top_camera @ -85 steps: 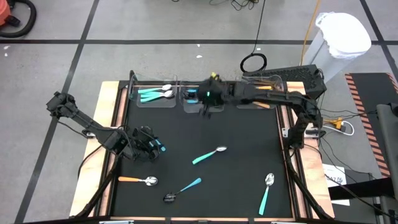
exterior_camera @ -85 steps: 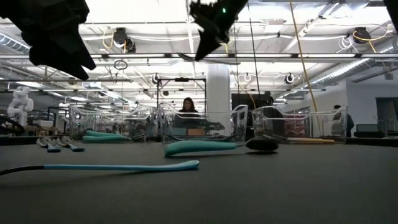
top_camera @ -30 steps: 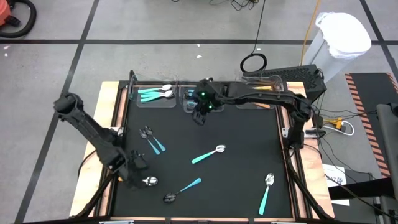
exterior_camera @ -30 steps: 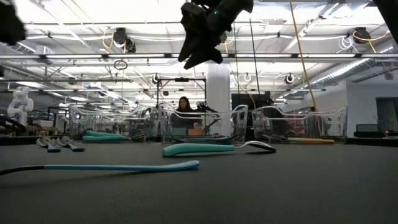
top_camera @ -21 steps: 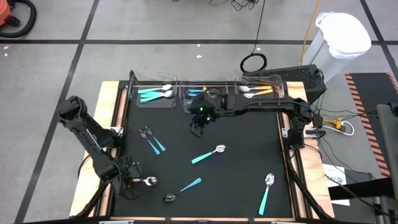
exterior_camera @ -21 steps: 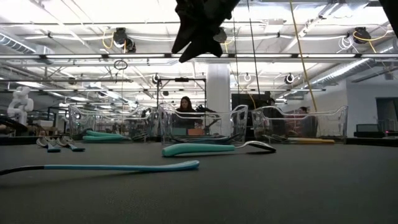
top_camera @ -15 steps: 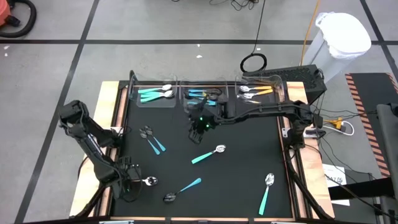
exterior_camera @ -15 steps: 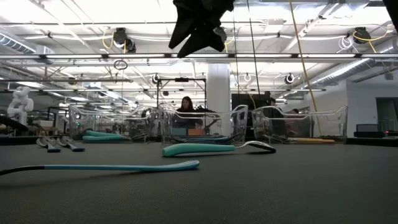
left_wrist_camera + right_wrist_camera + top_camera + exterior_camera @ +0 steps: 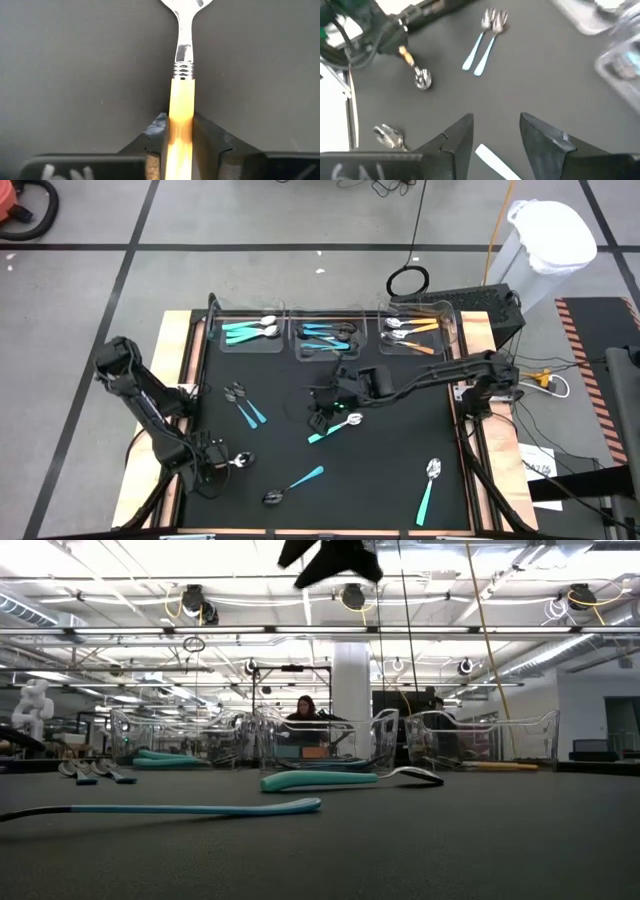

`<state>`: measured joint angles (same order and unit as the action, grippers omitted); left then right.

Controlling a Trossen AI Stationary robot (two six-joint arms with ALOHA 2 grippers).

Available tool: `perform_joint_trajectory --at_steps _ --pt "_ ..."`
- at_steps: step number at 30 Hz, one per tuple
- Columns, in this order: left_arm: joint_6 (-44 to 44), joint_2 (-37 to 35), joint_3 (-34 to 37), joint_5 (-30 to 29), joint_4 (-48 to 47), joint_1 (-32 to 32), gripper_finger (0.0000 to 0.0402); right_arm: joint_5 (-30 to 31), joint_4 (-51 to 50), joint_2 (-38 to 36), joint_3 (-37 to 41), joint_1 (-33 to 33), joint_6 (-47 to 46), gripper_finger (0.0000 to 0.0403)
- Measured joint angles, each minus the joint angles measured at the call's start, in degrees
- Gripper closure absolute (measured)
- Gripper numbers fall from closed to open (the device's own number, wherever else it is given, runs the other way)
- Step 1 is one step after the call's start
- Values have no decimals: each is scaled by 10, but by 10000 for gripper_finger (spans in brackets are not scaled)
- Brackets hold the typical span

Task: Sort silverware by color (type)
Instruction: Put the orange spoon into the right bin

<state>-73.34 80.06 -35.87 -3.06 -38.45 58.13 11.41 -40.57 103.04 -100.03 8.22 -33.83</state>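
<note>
High view: three clear bins (image 9: 335,338) along the top partly filled; left gripper (image 9: 210,459) pinching orange-handled spoon (image 9: 181,107); right gripper (image 9: 491,135) spread, hovering over teal spoon (image 9: 335,426); several still loose.

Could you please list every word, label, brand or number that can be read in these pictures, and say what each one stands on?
None can be read with confidence.
Pale marks on the left gripper, below the orange-handled spoon it clamps: cut off, unreadable.
Pale marks on the right gripper: blurred, unreadable.
Printed sheet beside the table in the high view: too small to read.
</note>
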Motion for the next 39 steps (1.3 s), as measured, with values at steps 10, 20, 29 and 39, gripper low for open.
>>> perform_joint_trajectory --at_steps 10,20,29,39 --pt "-13 -78 -21 -114 11 -51 346 96 -147 -117 0 -7 4 248" --pt "164 -161 -34 -237 150 -174 345 9 -200 -176 18 -43 25 248" --pt "363 -157 -35 -140 406 -348 345 -71 -123 -182 76 -69 88 248" --pt "411 -157 -35 -55 517 -490 344 -251 114 -180 153 -139 146 248"
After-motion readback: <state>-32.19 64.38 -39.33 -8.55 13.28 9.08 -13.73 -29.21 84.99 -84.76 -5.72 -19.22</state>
